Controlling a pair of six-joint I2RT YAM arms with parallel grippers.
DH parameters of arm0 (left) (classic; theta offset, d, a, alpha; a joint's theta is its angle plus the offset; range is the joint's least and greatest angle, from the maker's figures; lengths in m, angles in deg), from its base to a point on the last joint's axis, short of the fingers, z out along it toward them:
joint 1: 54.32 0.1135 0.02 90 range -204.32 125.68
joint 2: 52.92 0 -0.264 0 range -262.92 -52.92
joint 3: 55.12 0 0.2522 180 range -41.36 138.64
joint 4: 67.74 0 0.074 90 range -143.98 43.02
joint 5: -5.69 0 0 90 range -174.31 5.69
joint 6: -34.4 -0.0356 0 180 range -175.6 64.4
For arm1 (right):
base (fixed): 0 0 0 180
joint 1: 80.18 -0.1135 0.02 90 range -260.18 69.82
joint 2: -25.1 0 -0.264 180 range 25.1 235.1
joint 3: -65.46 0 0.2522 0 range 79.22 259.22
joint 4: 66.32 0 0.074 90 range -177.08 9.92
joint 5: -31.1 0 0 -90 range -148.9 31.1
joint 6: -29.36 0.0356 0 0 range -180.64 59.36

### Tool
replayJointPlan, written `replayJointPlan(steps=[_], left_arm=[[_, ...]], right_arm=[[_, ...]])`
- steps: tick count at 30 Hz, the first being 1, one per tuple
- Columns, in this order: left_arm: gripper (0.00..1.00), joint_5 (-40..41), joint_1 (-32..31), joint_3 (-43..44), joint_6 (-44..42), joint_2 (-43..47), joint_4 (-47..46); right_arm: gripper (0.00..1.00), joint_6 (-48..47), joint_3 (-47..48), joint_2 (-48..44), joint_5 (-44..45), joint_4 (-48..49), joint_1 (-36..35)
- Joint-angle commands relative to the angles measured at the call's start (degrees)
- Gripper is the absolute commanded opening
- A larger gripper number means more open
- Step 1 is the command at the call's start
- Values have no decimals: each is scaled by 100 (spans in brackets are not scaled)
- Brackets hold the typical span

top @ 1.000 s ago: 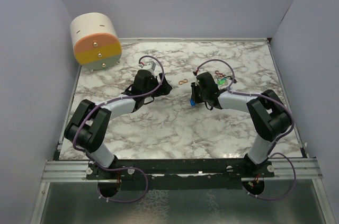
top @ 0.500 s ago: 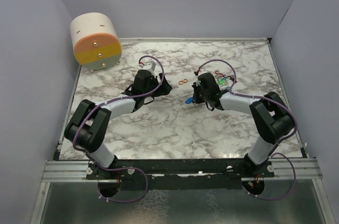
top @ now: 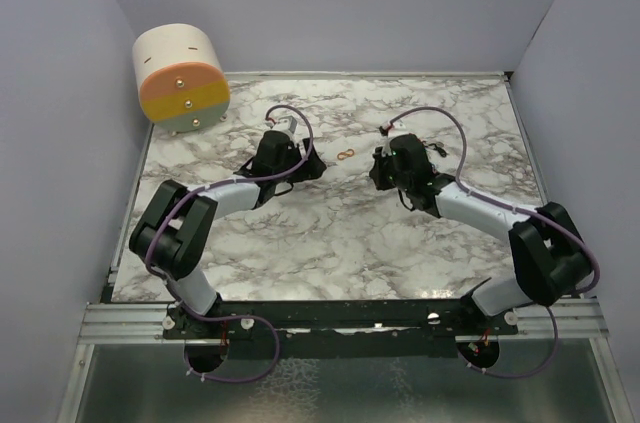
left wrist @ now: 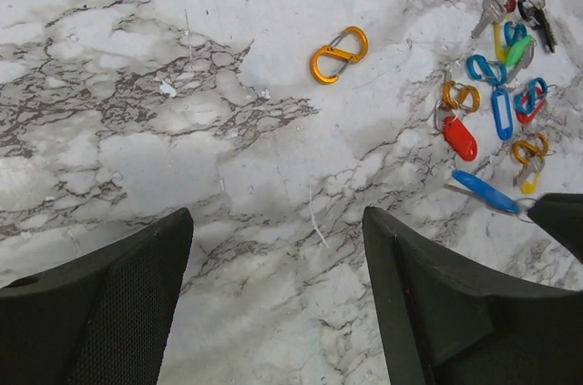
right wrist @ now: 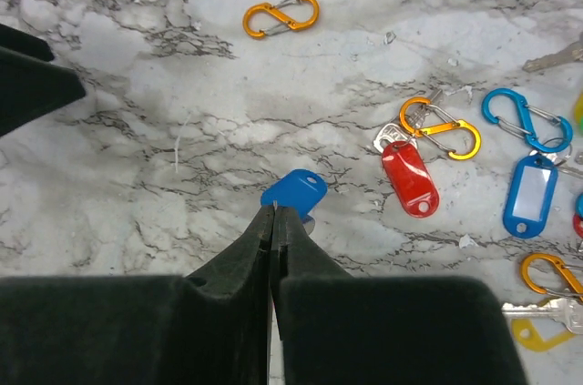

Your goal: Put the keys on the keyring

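My right gripper (right wrist: 273, 209) is shut on a blue-tagged key (right wrist: 294, 196), which sticks out past its tips above the marble; the left wrist view shows that blue key (left wrist: 487, 192) edge-on. An orange figure-eight keyring clip (right wrist: 281, 15) lies alone to the far left of it, and also shows as the orange clip (left wrist: 339, 53) ahead of my left gripper (left wrist: 276, 221), which stands open and empty. More keys (left wrist: 501, 85) and clips lie in a heap at the right, among them a red tag (right wrist: 409, 177) and a blue tag (right wrist: 531, 194).
A round cream and orange box (top: 182, 78) stands at the back left corner. Grey walls close in the marble table (top: 330, 243) on three sides. A left finger (right wrist: 32, 75) pokes into the right wrist view at the left edge.
My right gripper has shut on the blue key and lifted it, its arm swinging out to the right. The left arm has barely moved.
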Motion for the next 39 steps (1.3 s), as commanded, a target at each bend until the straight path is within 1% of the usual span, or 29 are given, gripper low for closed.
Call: replayJointPlan(steps=[1, 5, 11, 15, 19, 25, 29, 34, 37, 39], left_arm=[[77, -16, 7, 499, -187, -560, -108], [77, -67, -72, 987, -519, -1037, -86], [78, -28, -190, 1633, -1149, -1640, -49], [79, -89, -242, 2053, -1562, -2037, 50], [79, -182, -332, 2547, -2038, -2423, 343], [79, 225, -617, 3009, -2858, -2766, 779], [79, 767, -864, 3271, -3388, -2931, 1083], [76, 1363, -1050, 3432, -3658, -3131, 1343], [74, 1589, -1097, 3414, -3679, -3167, 1383], [71, 1685, -1110, 3387, -3678, -3167, 1395]], right_arm=[[1, 89, -19, -531, 238, -243, -32], [1, 114, -133, -920, 117, -424, -66], [1, 79, -392, -1459, -59, -392, -69], [1, 69, -469, -1661, -144, -390, -69], [1, 59, -504, -1823, -218, -417, -64], [1, 43, -550, -1974, -179, -420, -69], [1, 59, -542, -1980, -187, -427, -69], [1, 56, -541, -1974, -180, -433, -69], [1, 56, -541, -1979, -188, -427, -69], [1, 56, -550, -1982, -188, -426, -69]])
